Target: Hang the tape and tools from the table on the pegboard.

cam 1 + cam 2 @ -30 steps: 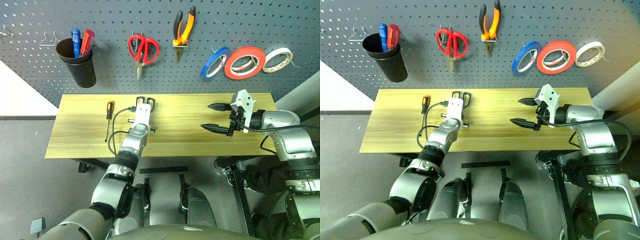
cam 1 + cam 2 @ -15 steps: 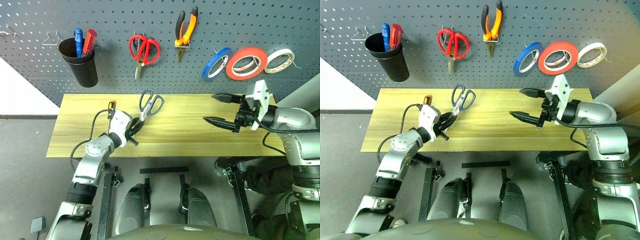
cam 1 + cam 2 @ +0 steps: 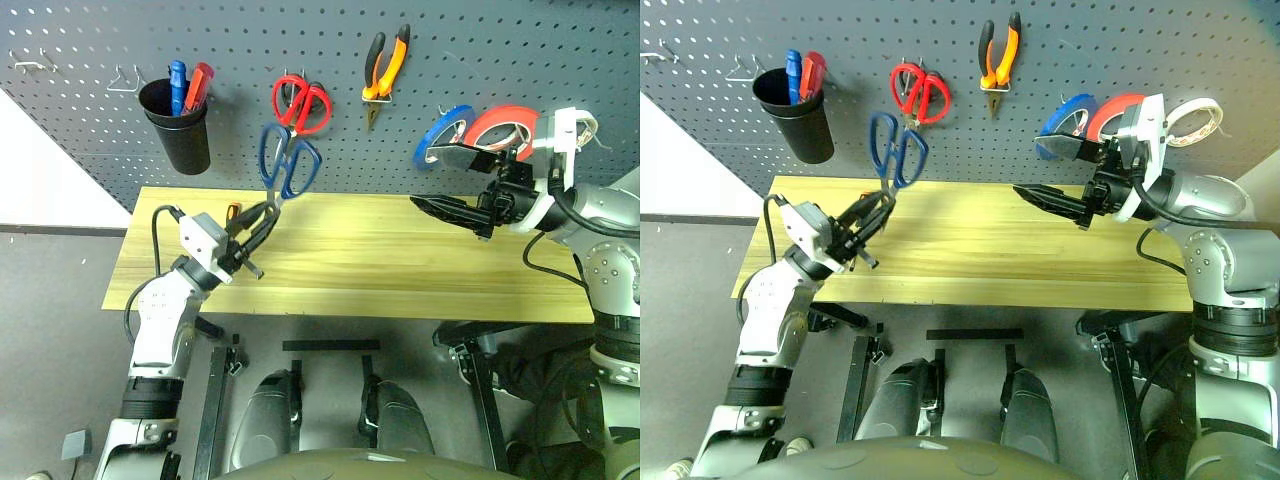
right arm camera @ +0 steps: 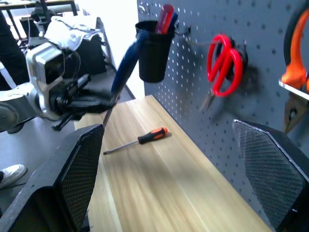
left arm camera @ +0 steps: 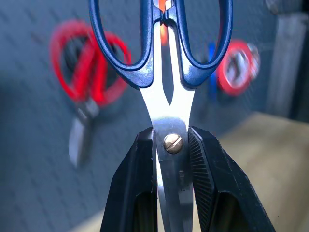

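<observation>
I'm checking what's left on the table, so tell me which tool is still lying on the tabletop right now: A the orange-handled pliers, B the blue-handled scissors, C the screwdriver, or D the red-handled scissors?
C: the screwdriver lies flat on the table, while the blue-handled scissors are held up by the left tool and the pliers and red-handled scissors hang on the pegboard.
</observation>
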